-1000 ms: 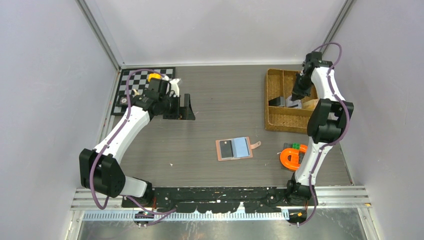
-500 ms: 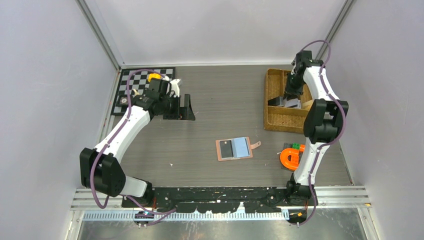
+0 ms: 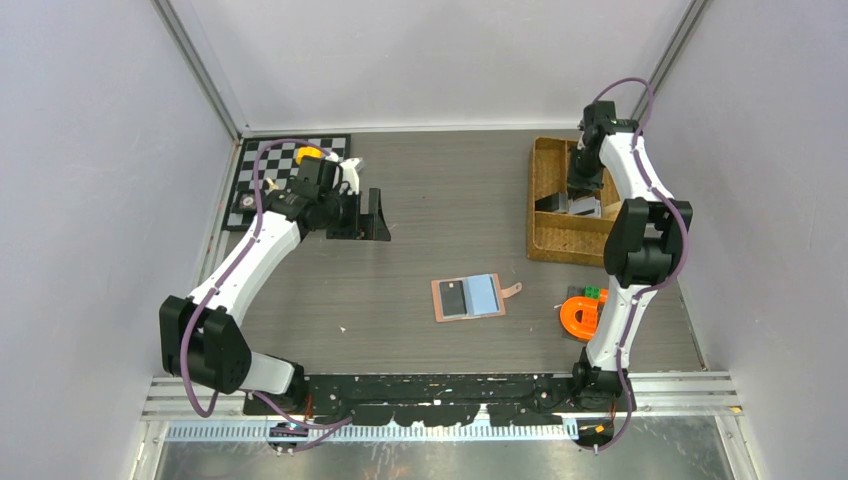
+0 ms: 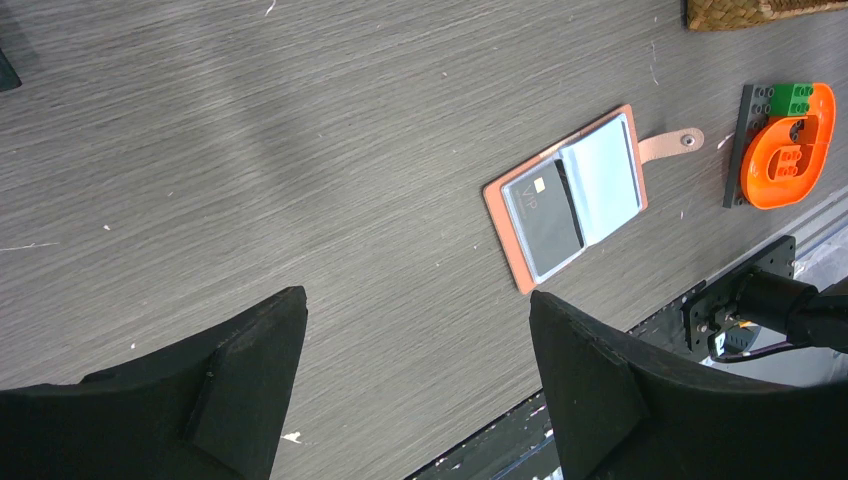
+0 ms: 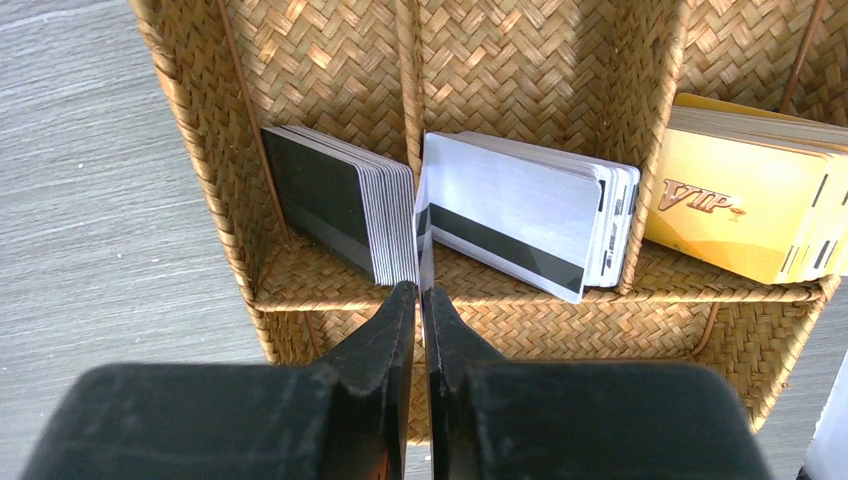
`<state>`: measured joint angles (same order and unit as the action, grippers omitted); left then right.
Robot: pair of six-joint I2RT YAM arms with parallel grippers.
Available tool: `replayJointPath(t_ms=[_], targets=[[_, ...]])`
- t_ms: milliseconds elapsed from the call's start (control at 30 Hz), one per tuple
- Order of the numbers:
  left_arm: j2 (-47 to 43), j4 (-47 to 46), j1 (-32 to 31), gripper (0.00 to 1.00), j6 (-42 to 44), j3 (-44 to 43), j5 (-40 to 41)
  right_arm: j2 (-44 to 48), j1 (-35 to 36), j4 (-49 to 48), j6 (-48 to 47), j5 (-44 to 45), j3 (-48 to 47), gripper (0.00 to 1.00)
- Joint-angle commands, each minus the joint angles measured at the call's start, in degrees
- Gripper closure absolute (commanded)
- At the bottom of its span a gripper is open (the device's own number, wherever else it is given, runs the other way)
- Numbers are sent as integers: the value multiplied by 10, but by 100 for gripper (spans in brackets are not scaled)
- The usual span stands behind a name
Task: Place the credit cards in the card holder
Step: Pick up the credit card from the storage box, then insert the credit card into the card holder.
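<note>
The card holder [image 3: 468, 297] lies open and flat in the middle of the table, salmon-pink, with a dark card in its left pocket; the left wrist view shows the card holder [image 4: 567, 195] too. Stacks of credit cards stand in the wicker tray: dark ones [image 5: 335, 200], white ones [image 5: 520, 215] and gold ones [image 5: 745, 215]. My right gripper [image 5: 421, 295] hangs over the tray [image 3: 545, 240], shut on one thin credit card [image 5: 423, 240] seen edge-on just above the stacks. Far to the left, my left gripper [image 4: 418, 300] is open and holds nothing.
An orange ring-shaped piece with a green brick [image 3: 583, 312] lies right of the card holder. A checkerboard mat [image 3: 285, 165] with small objects sits at the back left, behind the left gripper [image 3: 362, 215]. Walls close in the table on three sides.
The right wrist has shifted slightly left over the tray. The left arm and the card holder have not moved.
</note>
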<state>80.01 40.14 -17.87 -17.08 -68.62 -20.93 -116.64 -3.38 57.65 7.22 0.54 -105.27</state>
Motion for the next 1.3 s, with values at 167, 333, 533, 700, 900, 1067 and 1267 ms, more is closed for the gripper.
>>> replayJointPath(t_ms=[167,333,533,700,900,1067,1267], targets=[[-3,-2,5,16,9,2,-12,-15,6,-15,-5,38,3,93],[-5,-2,5,16,9,3,-17,7,12,-13,-4,57,2,100],[-13,-6,4,17,15,6,-24,88,33,13,-12,155,-19,100],[-22,-18,4,18,22,12,-43,148,61,51,-15,161,-50,100],[-49,-48,-5,20,37,24,-87,212,93,66,-5,56,-43,100],[-86,-89,-38,20,62,43,-150,278,132,39,9,-149,27,100],[-97,-132,-89,20,69,57,-259,323,205,6,6,-379,124,100]])
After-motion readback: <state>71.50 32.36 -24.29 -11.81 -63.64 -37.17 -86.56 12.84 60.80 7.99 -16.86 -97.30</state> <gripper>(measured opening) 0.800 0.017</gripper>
